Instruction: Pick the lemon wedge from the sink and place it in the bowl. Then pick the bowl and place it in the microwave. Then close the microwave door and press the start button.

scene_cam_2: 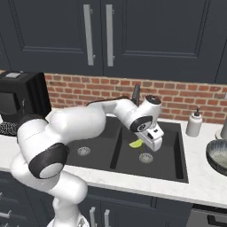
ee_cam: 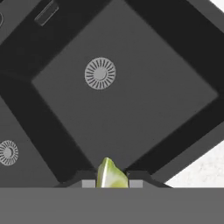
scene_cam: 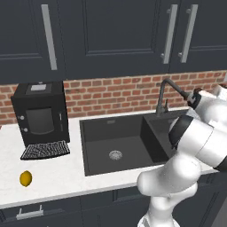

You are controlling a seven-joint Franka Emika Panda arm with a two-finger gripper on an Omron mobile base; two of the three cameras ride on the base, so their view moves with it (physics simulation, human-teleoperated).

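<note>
Gripper (ee_cam: 112,183), seen along its own axis in the hand view, is closed on the lemon wedge (ee_cam: 111,175), a small yellow-green slice pinched between the two dark finger tips. Beneath it lies the matte black floor of the sink (ee_cam: 144,109), with one round silver drain (ee_cam: 100,73) near the middle of that basin and a second drain (ee_cam: 7,152) in the neighbouring basin.

Left base view, left to right: a whole yellow lemon (scene_cam: 26,178) rests on the pale counter (scene_cam: 53,177); behind it stands a black coffee machine (scene_cam: 41,114) against the brick wall; the double-basin sink (scene_cam: 119,144) follows, with a dark faucet (scene_cam: 165,95) at its back edge; the white arm (scene_cam: 195,146) covers the right basin.

Right base view, left to right: the arm (scene_cam_2: 66,133) reaches over the sink (scene_cam_2: 173,146), and the gripper (scene_cam_2: 153,145) hangs above the right basin with the lemon wedge (scene_cam_2: 135,143) lifted clear of the floor, just beside the divider and above the drain (scene_cam_2: 146,158). A white soap dispenser (scene_cam_2: 194,123) stands on the counter behind the sink's right corner. The bowl (scene_cam_2: 219,155), blue-grey outside and pale speckled inside, sits on the counter at the right edge, well apart from the wedge.
</note>
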